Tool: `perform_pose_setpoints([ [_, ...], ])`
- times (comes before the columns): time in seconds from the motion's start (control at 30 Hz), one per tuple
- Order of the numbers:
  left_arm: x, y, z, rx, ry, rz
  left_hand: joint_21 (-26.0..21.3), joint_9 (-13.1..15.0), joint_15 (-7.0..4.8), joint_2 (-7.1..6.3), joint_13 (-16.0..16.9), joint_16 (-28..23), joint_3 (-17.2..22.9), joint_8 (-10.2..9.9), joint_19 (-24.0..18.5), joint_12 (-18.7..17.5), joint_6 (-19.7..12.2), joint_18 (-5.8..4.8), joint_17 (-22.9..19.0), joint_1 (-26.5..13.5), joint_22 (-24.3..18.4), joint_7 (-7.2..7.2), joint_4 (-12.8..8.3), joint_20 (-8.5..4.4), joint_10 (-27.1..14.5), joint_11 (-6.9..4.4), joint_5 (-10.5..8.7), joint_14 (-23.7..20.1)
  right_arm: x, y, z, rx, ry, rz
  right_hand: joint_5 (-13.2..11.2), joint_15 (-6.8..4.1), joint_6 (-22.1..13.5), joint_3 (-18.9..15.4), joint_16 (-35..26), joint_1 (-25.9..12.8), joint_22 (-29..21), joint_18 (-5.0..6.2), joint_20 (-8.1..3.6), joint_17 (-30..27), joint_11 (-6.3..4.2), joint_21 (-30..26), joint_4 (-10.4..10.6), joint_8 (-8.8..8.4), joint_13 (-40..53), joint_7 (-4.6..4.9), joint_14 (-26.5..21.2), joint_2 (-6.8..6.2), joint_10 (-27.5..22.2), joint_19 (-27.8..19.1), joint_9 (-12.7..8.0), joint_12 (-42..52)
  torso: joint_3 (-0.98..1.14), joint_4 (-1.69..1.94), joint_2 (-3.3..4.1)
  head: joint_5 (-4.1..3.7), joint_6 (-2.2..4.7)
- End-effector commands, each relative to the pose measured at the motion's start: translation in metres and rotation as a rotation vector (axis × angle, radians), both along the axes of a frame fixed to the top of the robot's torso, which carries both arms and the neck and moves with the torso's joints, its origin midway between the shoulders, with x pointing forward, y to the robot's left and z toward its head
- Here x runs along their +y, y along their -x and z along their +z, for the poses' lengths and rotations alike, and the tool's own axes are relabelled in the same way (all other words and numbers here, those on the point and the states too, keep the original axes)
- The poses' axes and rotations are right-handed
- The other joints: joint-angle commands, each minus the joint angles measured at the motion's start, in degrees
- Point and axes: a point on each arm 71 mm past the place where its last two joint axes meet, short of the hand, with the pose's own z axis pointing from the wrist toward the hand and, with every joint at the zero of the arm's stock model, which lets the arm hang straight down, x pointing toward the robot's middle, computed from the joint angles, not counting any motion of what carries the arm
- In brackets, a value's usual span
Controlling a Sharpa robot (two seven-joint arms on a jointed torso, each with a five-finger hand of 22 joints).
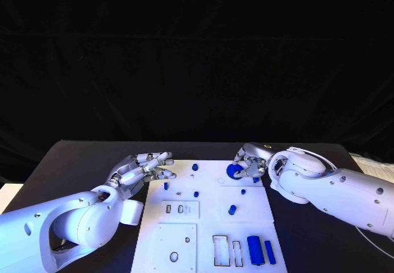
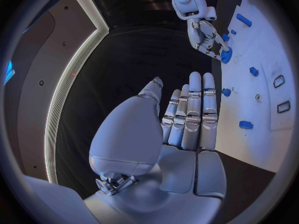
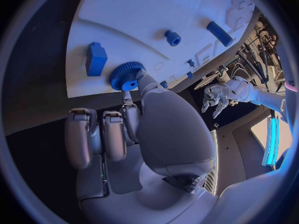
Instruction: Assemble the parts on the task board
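The white task board [image 1: 205,227] lies in the middle of the table. A blue gear [image 1: 234,172] sits at its far right corner, and my right hand [image 1: 249,162] pinches its rim between thumb and a finger. The right wrist view has the gear [image 3: 126,75] lying flat on the board with my fingertips [image 3: 141,77] on its edge, next to a blue block [image 3: 96,58]. My left hand [image 1: 146,168] hovers over the board's far left corner, fingers stretched out and holding nothing; its straight fingers [image 2: 194,114] point along the board's edge.
Small blue pegs [image 1: 195,167] [image 1: 165,185] [image 1: 232,210] stand across the board. Two blue cylinders [image 1: 255,250] [image 1: 270,252] lie near its front right, beside rectangular slots [image 1: 221,250]. Black tabletop [image 1: 82,165] runs along both sides of the board.
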Motion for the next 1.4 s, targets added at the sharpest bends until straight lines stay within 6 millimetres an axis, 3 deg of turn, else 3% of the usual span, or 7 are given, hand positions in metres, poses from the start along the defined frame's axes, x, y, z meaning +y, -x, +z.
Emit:
perform_pose_setpoints([
  [0.03, -0.002, 0.0, 0.001, -0.005, 0.012, -0.017, -0.02, -0.07, 0.03, 0.47, -0.09, 0.19, -0.03, -0.33, 0.16, -0.2, -0.03, 0.95, 0.07, 0.16, 0.08, 0.24, -0.44, 0.26, -0.5, -0.02, -0.29, -0.23, 0.0, 0.001, -0.004, -0.026, 0.069, 0.011, -0.31, -0.53, 1.21, 1.57, 0.47, 2.42, 3.57, -0.62, -0.35, 9.8, -0.18, 0.52, -1.5, 0.95, 2.02, -0.36, 4.96, 1.42, 0.27, 1.23, 0.32, 0.37, 0.03, -0.03, 0.03, -0.04, -0.04],
  [0.2, -0.002, 0.0, 0.001, -0.005, 0.012, -0.017, -0.05, -0.07, 0.06, 0.51, -0.1, 0.22, -0.01, -0.36, 0.13, -0.21, -0.08, 0.95, 0.2, 0.17, 0.08, 0.28, -0.52, 0.28, -0.56, 0.01, -0.29, -0.32, 0.003, 0.003, -0.003, -0.057, 0.076, 0.024, 0.04, -0.64, 2.24, 3.2, 0.65, 2.7, 4.13, -0.74, -0.49, 10.16, -0.37, 0.78, -2.54, 1.35, 2.56, -0.57, 5.01, 1.78, 0.48, 1.44, 0.44, 0.81, 0.01, -0.05, 0.01, -0.05, -0.12],
  [0.5, -0.002, 0.0, 0.001, -0.004, 0.012, -0.018, -0.05, -0.07, 0.06, 0.51, -0.1, 0.22, -0.01, -0.36, 0.13, -0.21, -0.08, 0.95, 0.2, 0.17, 0.08, 0.28, -0.52, 0.28, -0.56, 0.01, -0.29, -0.32, 0.021, 0.014, 0.004, -0.105, -0.008, 0.069, 2.89, -0.94, 3.01, 5.03, 0.81, -2.01, 5.51, -1.01, -0.75, 10.52, -0.72, 1.44, -1.25, 1.36, 3.11, -1.06, 5.07, 2.2, 0.8, 2.03, 0.45, 0.98, -0.03, 0.05, 0.01, -0.08, -0.06],
  [0.97, -0.005, 0.001, 0.001, -0.002, 0.014, -0.026, -0.07, -0.03, -0.01, 1.32, -0.11, 0.38, 1.04, -0.37, 0.06, -0.2, -0.1, 1.0, 0.93, 1.27, 0.13, 0.22, -1.48, 0.24, -0.71, -0.04, -0.17, -0.78, 0.08, 0.032, 0.014, -0.106, -0.075, 0.218, 4.46, -0.98, 2.88, 5.7, 0.73, -3.84, 5.86, -1.08, -0.84, 10.38, -0.72, 1.6, -1.05, 1.07, 2.82, -1.05, 5.04, 1.6, 0.6, 2.18, 0.37, 0.22, -0.13, 0.33, 0.09, 0.01, -0.2],
  [1.17, -0.005, 0.001, 0.001, -0.002, 0.015, -0.027, -0.07, -0.03, -0.02, 1.38, -0.11, 0.39, 1.15, -0.37, 0.05, -0.2, -0.09, 1.0, 0.98, 1.34, 0.14, 0.21, -1.55, 0.23, -0.71, -0.05, -0.17, -0.82, 0.103, 0.033, 0.007, -0.085, -0.071, 0.262, 5.0, -0.98, 2.89, 5.92, 0.75, -4.05, 5.84, -1.08, -0.84, 10.45, -0.74, 1.59, -1.13, 1.02, 2.8, -1.06, 5.05, 1.59, 0.58, 2.16, 0.36, 0.1, 0.02, 0.04, 0.17, 0.61, -0.36],
  [1.4, -0.006, 0.001, 0.001, -0.002, 0.015, -0.029, -0.07, -0.03, -0.02, 1.38, -0.11, 0.39, 1.15, -0.37, 0.05, -0.2, -0.09, 1.0, 0.98, 1.34, 0.14, 0.21, -1.55, 0.23, -0.71, -0.05, -0.17, -0.82, 0.116, 0.029, -0.003, -0.07, -0.06, 0.269, 5.49, -0.96, 2.78, 6.03, 0.72, -4.46, 5.79, -1.07, -0.83, 10.4, -0.68, 1.56, -1.16, 0.91, 2.68, -0.99, 5.03, 1.45, 0.48, 2.14, 0.32, -0.18, 0.03, 0.19, 0.16, 0.86, -0.64],
])
